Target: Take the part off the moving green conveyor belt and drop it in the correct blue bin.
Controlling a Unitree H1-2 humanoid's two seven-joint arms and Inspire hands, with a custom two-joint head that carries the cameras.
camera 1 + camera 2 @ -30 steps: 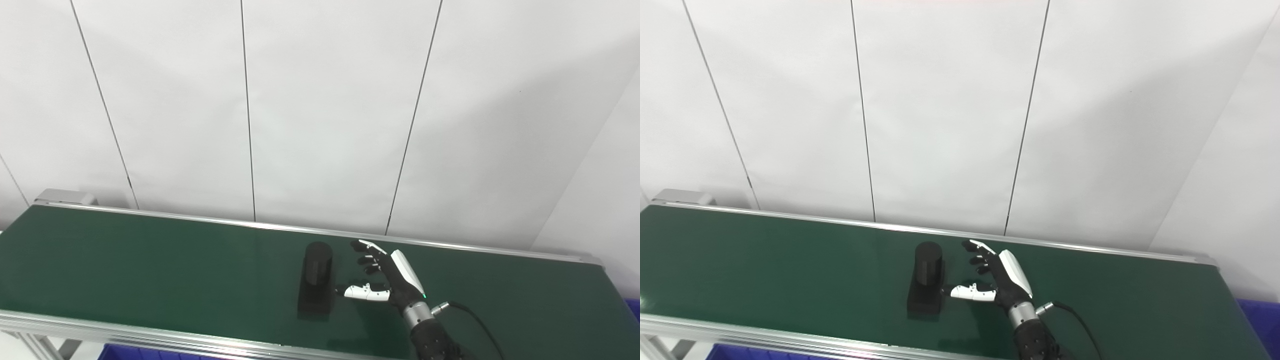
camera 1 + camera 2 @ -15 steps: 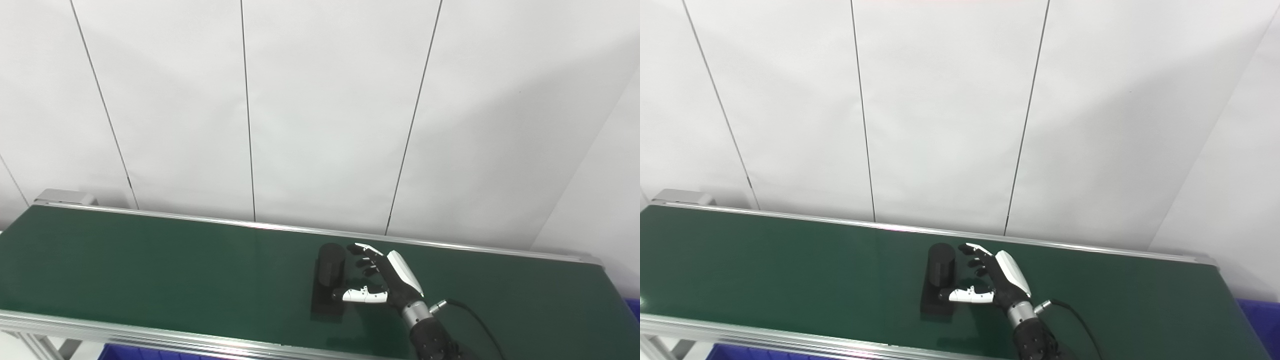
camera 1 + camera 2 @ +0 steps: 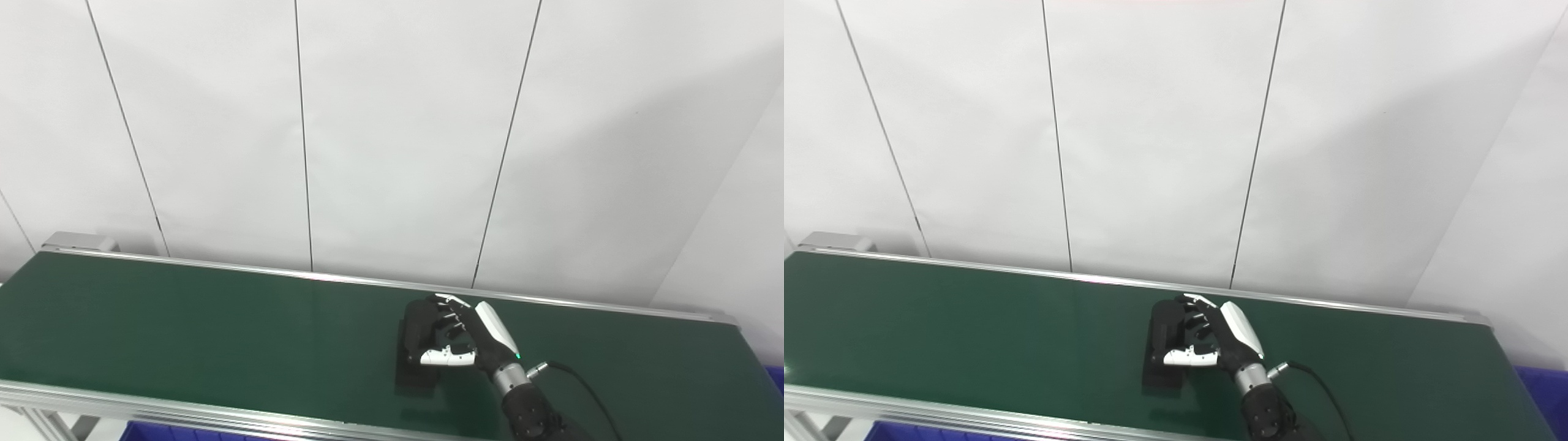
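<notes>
A black cylindrical part (image 3: 419,324) stands upright on the green conveyor belt (image 3: 184,318), right of the middle, with a dark base or reflection below it. My right hand (image 3: 474,337) hovers above the belt just right of the part. It is open, with the fingers (image 3: 446,304) curved over the part's far top and the white thumb (image 3: 442,356) across its near side. The part sits between thumb and fingers, and the fingers are not closed on it. The part (image 3: 1164,324) and hand (image 3: 1226,340) also show in the right eye view. My left hand is not in view.
Blue bins show below the belt's near rail at bottom left (image 3: 159,432) and past the belt's right end (image 3: 1540,383). A silver rail (image 3: 184,413) runs along the near edge. A white panelled wall stands behind. A black cable (image 3: 582,383) trails from the wrist.
The part has ridden the belt to the right, from clear of my right hand into the space between its thumb and fingers. The hand has stayed in about the same place and kept its open pose.
</notes>
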